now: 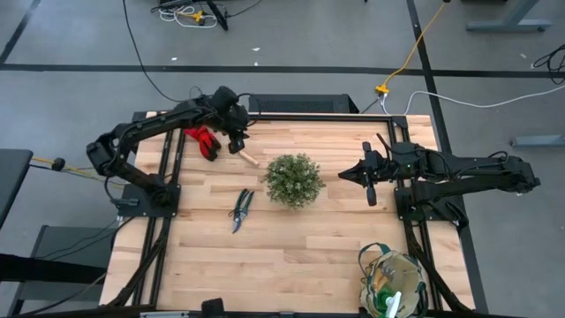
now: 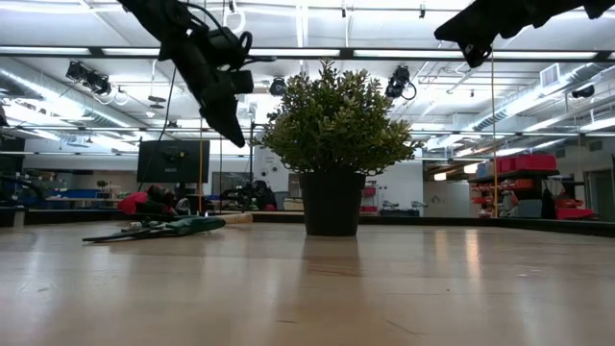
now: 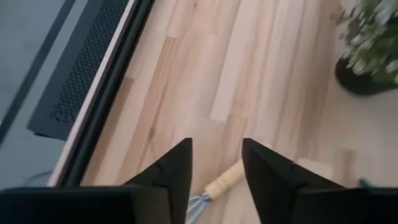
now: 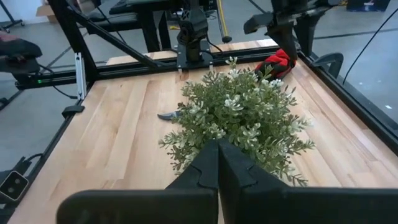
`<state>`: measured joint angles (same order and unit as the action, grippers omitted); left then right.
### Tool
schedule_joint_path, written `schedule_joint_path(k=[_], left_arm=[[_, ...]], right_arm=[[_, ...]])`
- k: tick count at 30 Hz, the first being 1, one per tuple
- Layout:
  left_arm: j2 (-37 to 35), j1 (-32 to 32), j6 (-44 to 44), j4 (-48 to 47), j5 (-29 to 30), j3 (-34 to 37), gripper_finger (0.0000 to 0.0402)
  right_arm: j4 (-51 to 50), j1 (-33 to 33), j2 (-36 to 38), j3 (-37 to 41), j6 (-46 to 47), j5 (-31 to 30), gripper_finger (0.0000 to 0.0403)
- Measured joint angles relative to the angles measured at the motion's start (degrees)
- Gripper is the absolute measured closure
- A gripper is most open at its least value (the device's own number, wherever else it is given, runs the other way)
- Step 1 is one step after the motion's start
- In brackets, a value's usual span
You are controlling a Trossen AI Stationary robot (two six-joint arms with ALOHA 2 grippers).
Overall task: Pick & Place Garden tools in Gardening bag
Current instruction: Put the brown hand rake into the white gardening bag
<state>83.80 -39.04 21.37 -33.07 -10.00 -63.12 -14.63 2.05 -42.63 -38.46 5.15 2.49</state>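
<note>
Bag (image 1: pixel 393 283) sits lower right of the high view on the bench (image 1: pixel 300 238), with a few items already in it (white and green bits show, can't tell which tools). Left out: pruning shears (image 1: pixel 241 209) centre-left of the high view, red gloves (image 1: pixel 203 141) upper left, and a wooden-handled tool (image 1: pixel 248 158) just beside them. So partly done, at least three items to go.

Left tool (image 1: pixel 237 141) hovers at upper left over the wooden-handled tool, fingers (image 3: pixel 171 177) parted and empty; wrist view shows the handle and pale metal tines between them lower down, not gripped. My guess is it is lining up for that pick. Right tool (image 1: pixel 346 176) waits right of the plant (image 1: pixel 293 179), fingers clenched together, holding nothing.

View differences: only the high view shows the bag. Low view hides it but shows both arms well up off the bench and the shears lying flat left of the pot. Right wrist view shows gloves and shears behind the plant.
</note>
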Motion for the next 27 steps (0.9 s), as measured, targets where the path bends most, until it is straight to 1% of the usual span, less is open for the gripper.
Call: schedule_joint_path(k=[6,11,20,27], left_arm=[[3.7,-0.3,6.0,-0.8,0.7,-0.1,0.0205],[7.4,0.5,11.1,-2.3,2.6,-0.1,0.0183],[11.9,1.0,15.5,-2.8,2.9,-0.1,0.0164],[12.2,1.7,24.3,-3.2,2.3,-0.1,0.0163]], right_arm=[[0.0,0.0,0.0,0.0,0.0,0.0,0.0403],[0.0,0.0,0.0,0.0,0.2,0.0,0.0403],[-0.1,0.0,0.0,0.0,0.3,0.0,0.0403],[-0.2,0.0,0.0,0.0,0.4,-0.1,0.0403]])
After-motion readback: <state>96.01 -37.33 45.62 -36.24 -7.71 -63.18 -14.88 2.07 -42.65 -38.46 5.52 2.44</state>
